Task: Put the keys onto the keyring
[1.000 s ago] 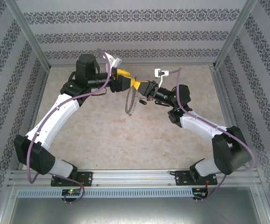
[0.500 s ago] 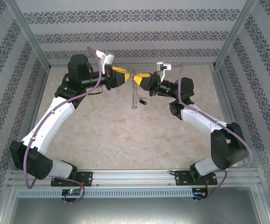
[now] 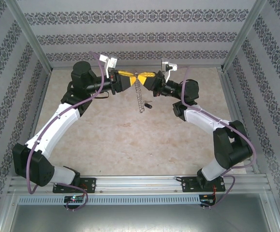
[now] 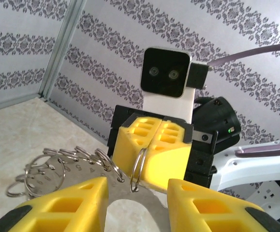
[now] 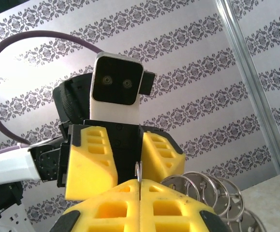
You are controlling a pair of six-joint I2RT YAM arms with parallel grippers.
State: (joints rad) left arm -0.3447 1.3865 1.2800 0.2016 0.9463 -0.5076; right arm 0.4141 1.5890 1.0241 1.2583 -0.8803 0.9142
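The keyring (image 3: 140, 96), a thin silvery loop fringed with small rings, hangs above the table between both grippers at the back centre. My right gripper (image 3: 144, 77) is shut on one small ring at the loop's top (image 5: 139, 170). My left gripper (image 3: 133, 78) faces it, fingers partly apart, closing on the loop's flat band (image 4: 81, 171) but not yet gripping it. In the left wrist view the right gripper (image 4: 152, 145) sits just beyond my left gripper (image 4: 137, 203). The keys (image 3: 148, 104), a tiny dark piece, lie on the table just right of the hanging loop.
Patterned walls close in the beige marbled table (image 3: 120, 140) on three sides, with aluminium posts (image 3: 31, 34) at the back corners. A metal rail (image 3: 140, 182) with both arm bases runs along the near edge.
The right gripper has lifted the keyring up and back. The left gripper drew away, then returned and closed partway around the loop. The keys have stayed put on the table.
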